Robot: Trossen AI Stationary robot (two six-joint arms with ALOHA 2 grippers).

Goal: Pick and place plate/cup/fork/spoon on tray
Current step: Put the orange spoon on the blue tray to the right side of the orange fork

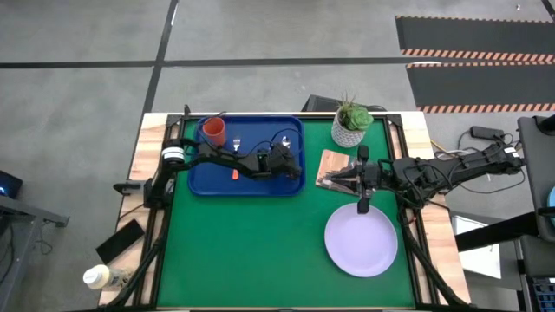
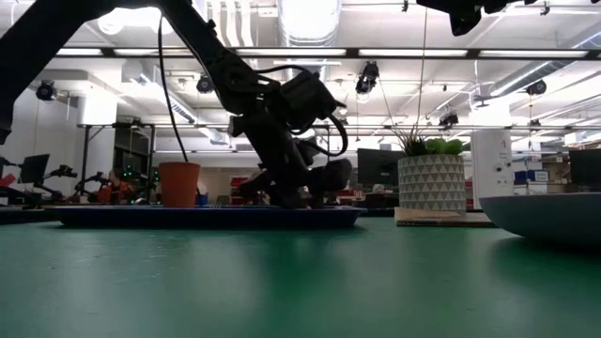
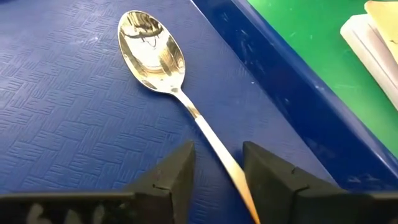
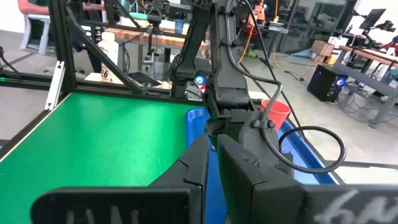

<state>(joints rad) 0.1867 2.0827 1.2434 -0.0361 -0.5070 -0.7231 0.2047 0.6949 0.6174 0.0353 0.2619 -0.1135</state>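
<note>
Left end effector [image 1: 286, 161] sits low over the right part of the dark blue tray [image 1: 196, 181], in the upper centre-left of the high view. In the left wrist view its fingers [image 3: 171, 180] stand narrowly apart with the spoon [image 3: 163, 68] handle running between them; the handle lies against the tray floor, and I cannot tell whether the pads touch it. The spoon bowl points away from the fingers and lies near the tray's raised rim, with green mat just past that rim.

On the same tray, the orange-red cup [image 1: 214, 131] stands upright in the upper-left corner, close to the rim. The fork [image 1: 238, 144] shows as a small silver glint near the tray's middle, beside the arm.

Right end effector [image 1: 326, 181] reaches in from the right of the high view, over a wooden board [image 1: 332, 162] just right of the tray; its fingers [image 4: 198, 171] are nearly closed and hold nothing.

The lavender plate [image 1: 362, 243] lies flat on the green tabletop [image 1: 251, 251] at lower right, well apart from the tray. A potted plant [image 1: 351, 123] stands at the upper right edge. Bare green mat fills the lower left and centre.
</note>
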